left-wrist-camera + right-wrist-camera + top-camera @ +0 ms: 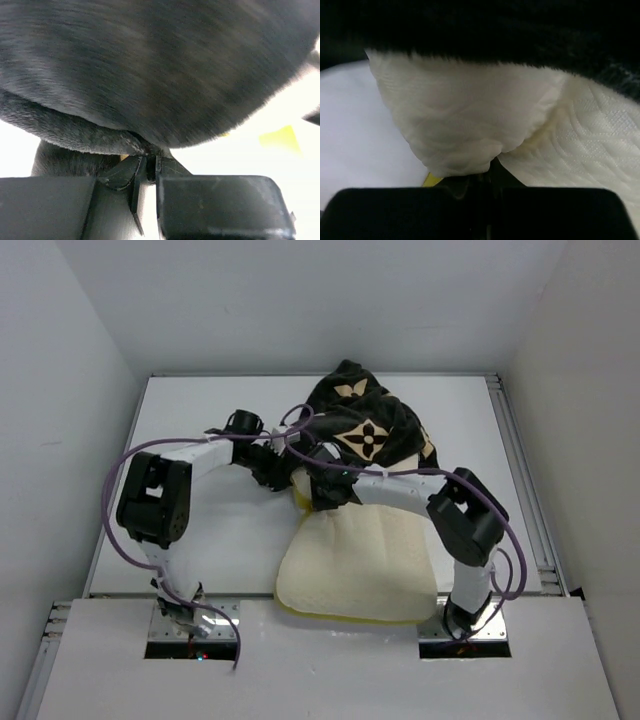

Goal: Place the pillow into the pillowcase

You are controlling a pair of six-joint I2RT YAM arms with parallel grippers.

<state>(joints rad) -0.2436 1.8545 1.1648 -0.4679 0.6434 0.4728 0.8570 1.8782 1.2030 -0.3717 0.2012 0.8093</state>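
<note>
Low-centre in the overhead view, flat on the white counter (230,540): large cream-yellow soft rectangular pillow (350,575). Mid-frame, reaching in from lower right with elbow bent: right hand (480,176), pinched tight on a pillow corner, probably to feed it forward. Just beside, left hand (149,162) clamped on a hem, seemingly to hold the mouth up. Farthest, upper centre: black velvety flower-printed pillowcase (365,425), bunched over the pillow's far end only.

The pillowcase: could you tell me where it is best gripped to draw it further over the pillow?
Probably at the open edge of the pillowcase, from the near side: it drapes over the far end of the pillow and opens that way.
</note>
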